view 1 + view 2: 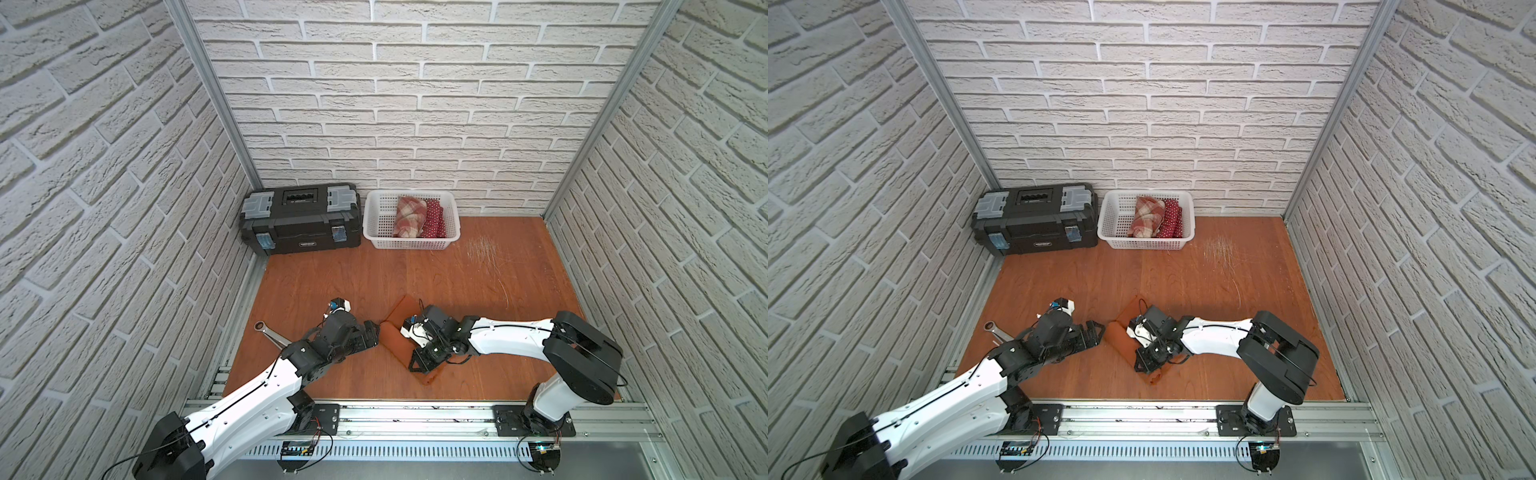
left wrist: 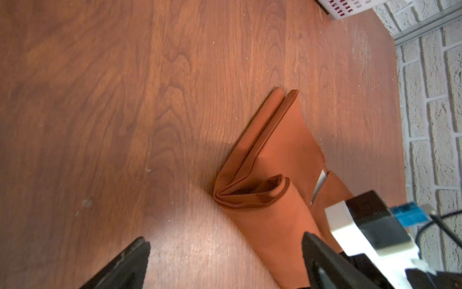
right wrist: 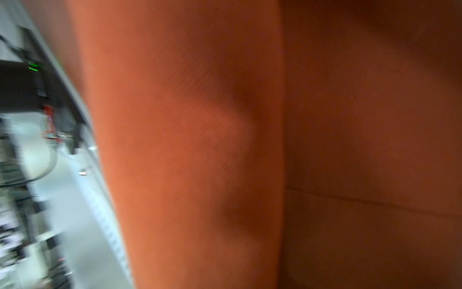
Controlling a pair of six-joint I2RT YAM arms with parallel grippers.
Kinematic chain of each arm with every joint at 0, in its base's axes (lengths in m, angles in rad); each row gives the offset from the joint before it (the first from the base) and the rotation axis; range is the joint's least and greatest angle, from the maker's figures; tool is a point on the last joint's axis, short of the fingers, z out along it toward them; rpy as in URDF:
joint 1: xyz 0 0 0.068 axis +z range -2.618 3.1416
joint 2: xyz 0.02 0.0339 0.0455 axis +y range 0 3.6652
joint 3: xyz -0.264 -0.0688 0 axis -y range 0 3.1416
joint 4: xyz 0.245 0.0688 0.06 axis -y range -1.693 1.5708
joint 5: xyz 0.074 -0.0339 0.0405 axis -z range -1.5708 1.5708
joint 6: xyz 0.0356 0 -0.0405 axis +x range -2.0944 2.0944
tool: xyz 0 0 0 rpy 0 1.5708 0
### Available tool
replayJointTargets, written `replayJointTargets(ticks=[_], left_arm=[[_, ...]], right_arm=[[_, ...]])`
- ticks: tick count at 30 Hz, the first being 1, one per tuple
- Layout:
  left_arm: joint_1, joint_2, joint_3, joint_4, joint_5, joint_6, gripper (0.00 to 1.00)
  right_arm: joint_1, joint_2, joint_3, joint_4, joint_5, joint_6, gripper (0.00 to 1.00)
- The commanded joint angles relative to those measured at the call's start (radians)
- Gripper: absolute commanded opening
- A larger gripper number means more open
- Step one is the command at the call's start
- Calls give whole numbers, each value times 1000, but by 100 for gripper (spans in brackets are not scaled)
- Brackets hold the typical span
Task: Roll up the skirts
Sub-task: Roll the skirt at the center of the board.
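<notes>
Wooden surface: plaid skirt and dotted skirt lie rolled in the basket at 12 o'clock. Orange skirt, near 6 o'clock, looks half rolled; right gripper pinches it, left gripper spread beside it.

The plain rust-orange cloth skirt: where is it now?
In both top views this skirt lies partly rolled on the wooden table, near the middle of its front edge, next to the open left pincer.
</notes>
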Motion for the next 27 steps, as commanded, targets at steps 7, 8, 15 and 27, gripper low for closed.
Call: replayJointTargets(ticks=[7,8,15,27], left_arm=[[-32,54,-71,234,14,-17,98],[-40,75,-81,270,15,-23,98],[-72,273,-92,515,-8,-37,98],[-102,707,-74,721,-81,-56,86]], right_arm=[[-139,123,-170,451,-269,219,2],[-141,124,-163,422,-261,200,2],[-171,143,-140,298,-235,140,2],[-210,147,-141,241,-230,100,2]])
